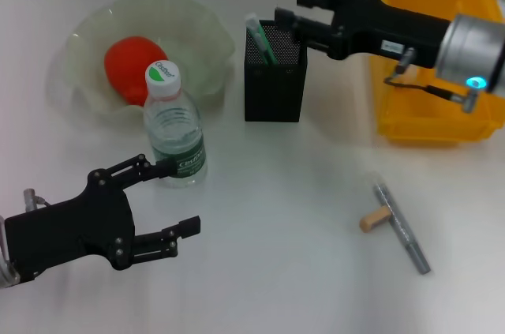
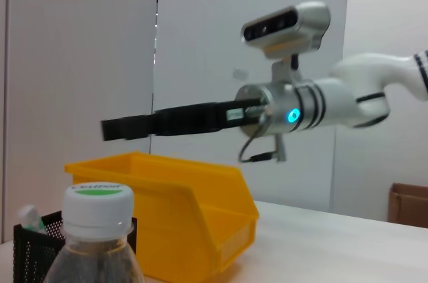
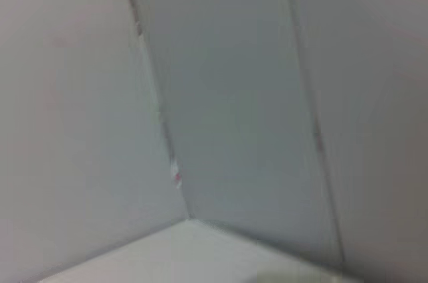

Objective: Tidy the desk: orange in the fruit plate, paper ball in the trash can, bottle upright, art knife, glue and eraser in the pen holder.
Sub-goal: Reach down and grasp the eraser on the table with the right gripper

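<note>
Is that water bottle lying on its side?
No, the bottle stands upright on the table, white cap up, just in front of the fruit plate.

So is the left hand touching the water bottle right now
Cannot tell. In the head view the left hand is open beside the upright water bottle, and its upper finger's tip meets the bottle's label in the picture, but no view shows contact or a gap plainly.

Left gripper [image 1: 170,200]: I see it low at my near left, jaws spread apart, holding nothing.
Left arm: reaches in from the near left edge, wrist level.
Right gripper [image 1: 289,22]: far side, stretched leftward, jaws parted.
Right arm: I see it extended from the right, wrist light lit.
</note>
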Controlling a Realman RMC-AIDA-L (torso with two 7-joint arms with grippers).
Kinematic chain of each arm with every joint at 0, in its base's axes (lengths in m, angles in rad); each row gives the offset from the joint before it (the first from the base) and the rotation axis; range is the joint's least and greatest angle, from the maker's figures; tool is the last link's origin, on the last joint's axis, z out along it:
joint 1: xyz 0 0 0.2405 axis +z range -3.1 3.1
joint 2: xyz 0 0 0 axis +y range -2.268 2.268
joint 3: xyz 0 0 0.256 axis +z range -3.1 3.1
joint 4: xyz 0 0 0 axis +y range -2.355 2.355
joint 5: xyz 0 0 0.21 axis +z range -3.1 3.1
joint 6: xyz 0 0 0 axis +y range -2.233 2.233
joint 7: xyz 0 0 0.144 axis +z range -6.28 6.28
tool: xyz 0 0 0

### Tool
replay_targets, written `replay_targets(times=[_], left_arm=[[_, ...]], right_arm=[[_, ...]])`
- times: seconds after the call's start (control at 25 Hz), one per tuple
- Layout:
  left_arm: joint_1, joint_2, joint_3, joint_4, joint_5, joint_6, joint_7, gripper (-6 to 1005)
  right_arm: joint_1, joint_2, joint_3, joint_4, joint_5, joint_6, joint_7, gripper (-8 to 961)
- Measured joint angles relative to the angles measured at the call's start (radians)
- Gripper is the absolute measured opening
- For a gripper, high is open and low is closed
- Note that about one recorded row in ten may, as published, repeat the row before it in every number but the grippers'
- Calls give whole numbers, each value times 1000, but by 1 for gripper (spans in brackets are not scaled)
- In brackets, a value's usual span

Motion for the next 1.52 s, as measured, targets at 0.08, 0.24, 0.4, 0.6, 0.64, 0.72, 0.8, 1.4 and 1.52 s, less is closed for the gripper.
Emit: replay_targets(times=[0.08,0.24,0.4,0.6,0.64,0.72,0.8,1.4,1.52], left_arm=[[-1,0,0,0,0,0,0,842],[-2,1,0,0,0,1,-1,842],[-5,1,0,0,0,1,-3,842],[-5,1,0,0,0,1,-8,842],[-6,1,0,0,0,1,-9,842],[-5,1,0,0,0,5,-9,842],[-5,1,-1,0,0,7,-9,842],[-5,1,0,8,0,8,-9,842],[-5,1,-1,7,0,8,-9,842]], right_arm=[[-49,0,5,-188,-188,-48,212,388],[-48,-1,52,-493,-628,-279,587,578],[64,-4,57,-577,-941,-549,694,655],[141,-1,-81,-575,-1149,-630,663,692],[149,-1,-116,-569,-1180,-627,657,691],[168,1,-173,-549,-1218,-620,654,689],[187,2,-203,-524,-1231,-615,654,686],[228,7,-321,-386,-1235,-526,661,656],[234,8,-337,-359,-1236,-509,662,586]])
